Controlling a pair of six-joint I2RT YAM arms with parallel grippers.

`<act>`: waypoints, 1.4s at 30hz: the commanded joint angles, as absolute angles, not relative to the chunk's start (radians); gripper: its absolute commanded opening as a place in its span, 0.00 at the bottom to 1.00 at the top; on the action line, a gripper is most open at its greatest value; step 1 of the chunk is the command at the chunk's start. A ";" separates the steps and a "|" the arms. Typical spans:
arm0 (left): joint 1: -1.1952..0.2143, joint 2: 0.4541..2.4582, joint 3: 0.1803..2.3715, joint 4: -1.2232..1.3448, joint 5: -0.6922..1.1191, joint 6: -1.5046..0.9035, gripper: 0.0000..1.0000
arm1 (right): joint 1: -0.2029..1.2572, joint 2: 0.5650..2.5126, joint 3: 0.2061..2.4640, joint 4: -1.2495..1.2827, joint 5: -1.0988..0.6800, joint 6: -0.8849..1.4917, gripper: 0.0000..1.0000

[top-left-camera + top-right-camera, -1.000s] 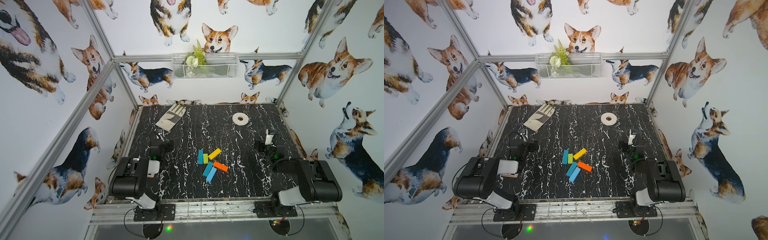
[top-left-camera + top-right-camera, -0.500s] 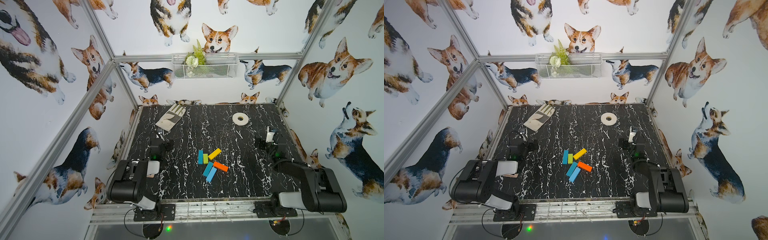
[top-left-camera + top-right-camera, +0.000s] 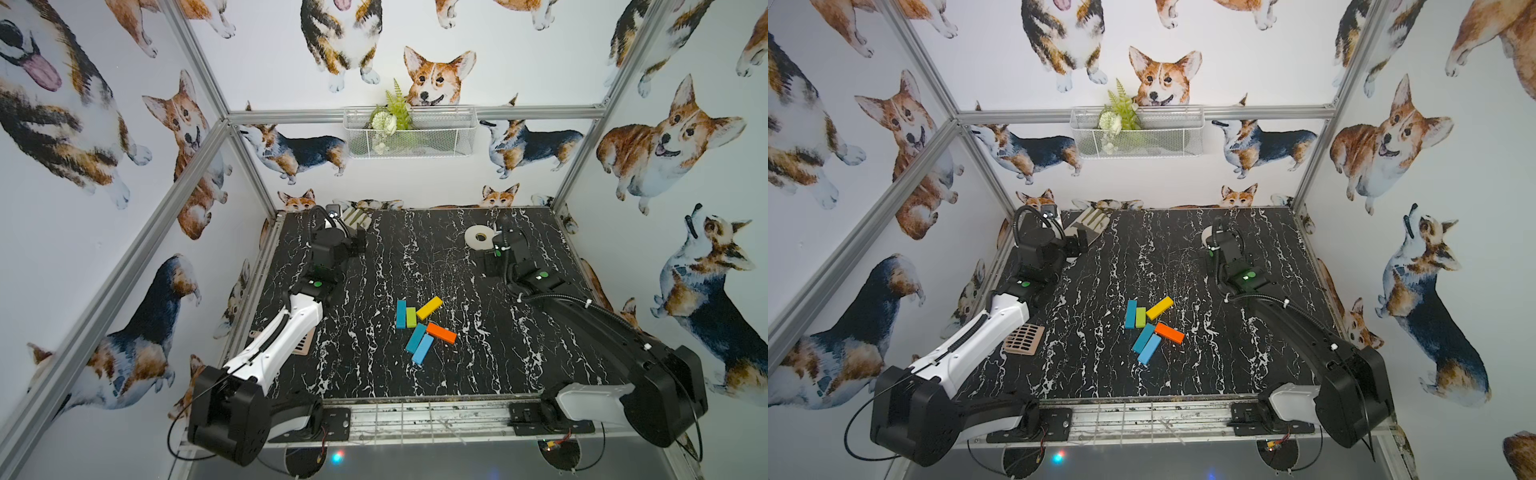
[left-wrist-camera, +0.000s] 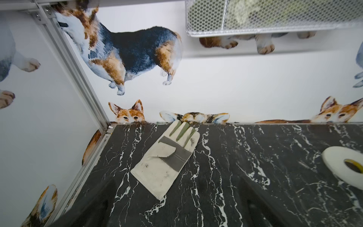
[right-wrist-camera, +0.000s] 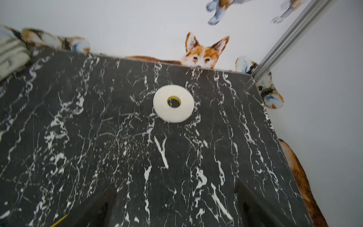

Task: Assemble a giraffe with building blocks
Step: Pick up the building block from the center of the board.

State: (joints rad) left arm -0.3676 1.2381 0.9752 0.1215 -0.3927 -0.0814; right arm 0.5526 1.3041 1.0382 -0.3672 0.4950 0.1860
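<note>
The left tool [image 4: 177,179] hangs over the black marble surface [image 3: 365,374] toward 11 o'clock. Its jaws are spread wide and empty. It faces the white work glove [image 4: 167,159], which lies flat farther out at 11 o'clock with its fingertips at the back edge.

The building blocks [image 3: 417,336] lie in a loose cluster just to the 5 o'clock side of centre, well apart from both tools. A blue bar [image 3: 401,313] touches a shorter lime green bar [image 3: 411,317] side by side. A yellow bar [image 3: 429,308] slants off toward 2 o'clock, with an orange bar [image 3: 441,333] below it. Two more blue bars [image 3: 423,349] lie tilted side by side at the 6 o'clock end.

The white tape roll [image 5: 173,103] lies flat at 1 o'clock. The right tool [image 5: 175,186] is near it, jaws wide, gripping nothing.
</note>
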 commanded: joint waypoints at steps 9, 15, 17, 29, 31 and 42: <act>-0.383 1.016 0.962 -0.276 -0.140 -0.199 1.00 | 0.654 1.511 1.207 -0.656 -0.142 0.278 1.00; -0.381 0.968 0.927 -0.353 -0.119 -0.229 1.00 | 0.780 1.656 1.282 -0.712 -0.136 0.047 1.00; -0.381 0.970 0.920 -0.365 -0.139 -0.229 1.00 | 0.810 1.720 1.324 -0.747 -0.139 -0.015 1.00; -0.377 0.979 0.911 -0.359 -0.128 -0.247 1.00 | 0.950 2.015 1.472 -0.775 0.049 -0.317 0.98; -0.377 0.974 0.909 -0.359 -0.128 -0.249 1.00 | 0.950 2.035 1.492 -0.769 0.058 -0.329 0.97; -0.376 0.952 0.901 -0.354 -0.135 -0.246 1.00 | 0.950 2.132 1.604 -0.769 0.052 -0.349 0.97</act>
State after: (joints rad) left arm -0.3782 0.9539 0.9024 -0.3637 -0.1337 -0.2317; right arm 0.9470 2.1159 1.5833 -0.7666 0.0544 -0.3161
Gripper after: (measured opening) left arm 0.998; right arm 0.972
